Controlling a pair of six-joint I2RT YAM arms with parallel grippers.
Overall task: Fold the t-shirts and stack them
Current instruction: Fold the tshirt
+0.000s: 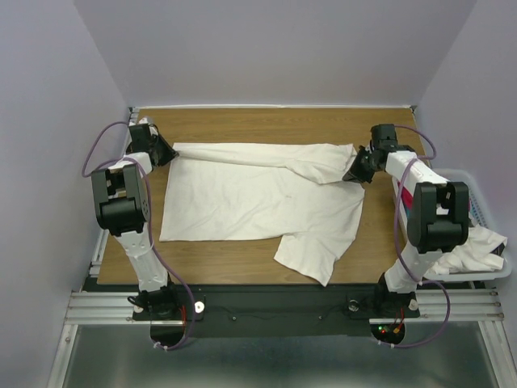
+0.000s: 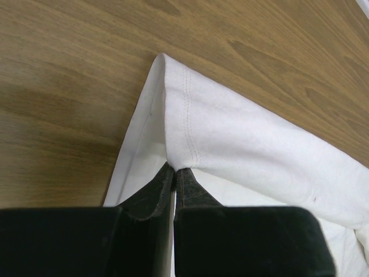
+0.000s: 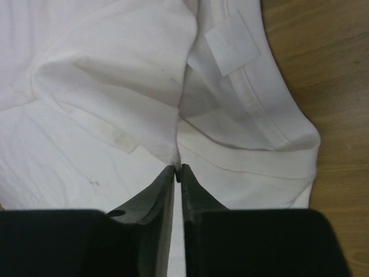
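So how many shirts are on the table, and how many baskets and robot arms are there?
Shirts spread on the table: 1, the off-white t-shirt
Baskets: 1, the white basket (its crumpled clothes are too bunched to count)
Robot arms: 2, the left arm and the right arm
Total: 4
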